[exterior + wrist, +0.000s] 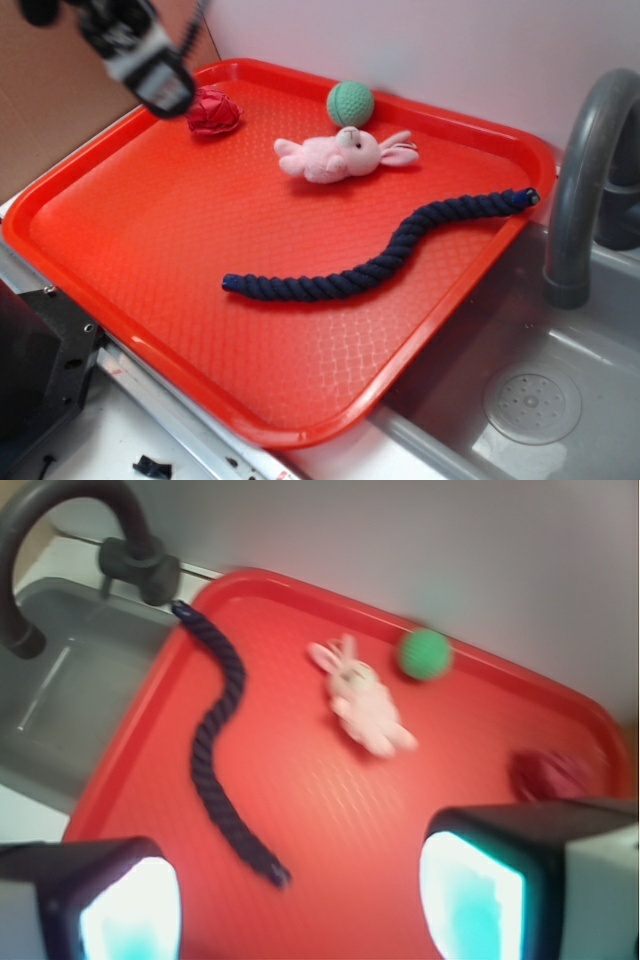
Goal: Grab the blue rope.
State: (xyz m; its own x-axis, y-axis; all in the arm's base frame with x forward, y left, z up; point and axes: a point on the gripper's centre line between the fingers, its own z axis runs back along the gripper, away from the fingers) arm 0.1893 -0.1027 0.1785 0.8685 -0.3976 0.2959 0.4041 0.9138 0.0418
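Taking the red tray (120, 290) as landmark: the blue rope (385, 262) lies wavy across its near-right part, long axis running from the middle toward the sink-side corner. The gripper (300, 895) hangs above the far-left corner, jaws spread and empty, well apart from the rope. Beyond the rope sit a pink bunny (340, 155), a green ball (350, 103) and a red ball (212, 111). The sink (540, 400) borders the tray's right edge.

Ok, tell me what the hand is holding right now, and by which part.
Nothing. The hand is open and empty above the tray; the blue rope lies untouched on it.
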